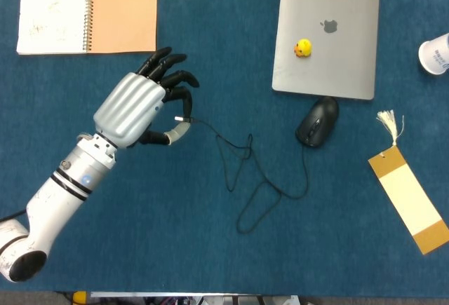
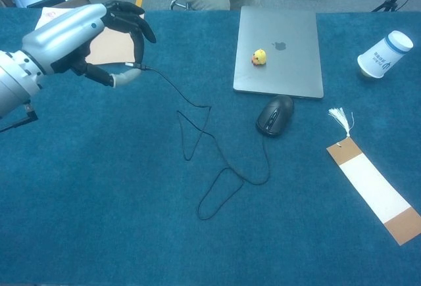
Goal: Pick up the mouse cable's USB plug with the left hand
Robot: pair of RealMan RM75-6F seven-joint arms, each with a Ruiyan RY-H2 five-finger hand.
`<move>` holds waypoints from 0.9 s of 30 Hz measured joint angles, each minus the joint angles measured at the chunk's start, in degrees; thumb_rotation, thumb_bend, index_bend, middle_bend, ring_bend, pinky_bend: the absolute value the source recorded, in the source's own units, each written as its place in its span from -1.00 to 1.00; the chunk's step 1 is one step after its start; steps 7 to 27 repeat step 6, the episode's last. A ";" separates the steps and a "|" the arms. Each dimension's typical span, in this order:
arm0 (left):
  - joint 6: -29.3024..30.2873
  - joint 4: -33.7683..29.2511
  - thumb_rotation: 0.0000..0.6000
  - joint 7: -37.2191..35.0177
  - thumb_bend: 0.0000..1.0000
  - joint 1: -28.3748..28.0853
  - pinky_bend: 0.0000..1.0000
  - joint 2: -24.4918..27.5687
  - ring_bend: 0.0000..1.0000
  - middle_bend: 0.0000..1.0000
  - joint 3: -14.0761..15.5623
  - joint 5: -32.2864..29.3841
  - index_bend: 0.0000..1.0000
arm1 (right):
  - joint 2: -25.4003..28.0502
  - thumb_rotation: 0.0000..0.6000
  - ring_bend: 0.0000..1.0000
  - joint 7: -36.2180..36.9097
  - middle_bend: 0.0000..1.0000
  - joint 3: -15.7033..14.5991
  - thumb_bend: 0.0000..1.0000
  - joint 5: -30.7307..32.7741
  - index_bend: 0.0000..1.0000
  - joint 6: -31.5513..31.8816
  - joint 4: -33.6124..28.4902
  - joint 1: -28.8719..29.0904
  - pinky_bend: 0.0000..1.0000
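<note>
My left hand (image 1: 144, 105) (image 2: 85, 36) hangs above the blue table, left of centre, and pinches the USB plug (image 1: 182, 119) (image 2: 137, 68) between thumb and fingertips. From the plug the thin black cable (image 1: 245, 172) (image 2: 197, 128) slopes down to the cloth, loops there and runs up to the black mouse (image 1: 318, 121) (image 2: 274, 114). The mouse lies just in front of the closed laptop. My right hand shows in neither view.
A closed silver laptop (image 1: 328, 31) (image 2: 279, 50) with a small yellow duck (image 1: 302, 48) lies at the back. An open spiral notebook (image 1: 88, 9) lies back left, a tipped paper cup (image 2: 384, 54) far right, and a tasselled bookmark (image 1: 410, 196) at the right.
</note>
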 measured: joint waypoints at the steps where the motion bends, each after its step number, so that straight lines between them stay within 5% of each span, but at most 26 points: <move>1: -0.08 -0.05 1.00 0.07 -0.31 -0.06 -1.00 0.01 -0.82 -0.38 -0.03 -0.08 0.14 | 0.00 1.00 -0.30 0.06 -0.01 -0.03 -0.26 0.00 0.39 0.02 0.01 0.02 -0.13; 27: -0.33 -0.27 1.00 0.27 -0.31 -0.28 -1.00 -0.01 -0.82 -0.38 -0.07 -0.21 0.14 | -0.03 1.00 -0.30 -0.39 -0.01 -0.25 -0.26 0.21 0.39 -0.03 0.01 0.08 -0.13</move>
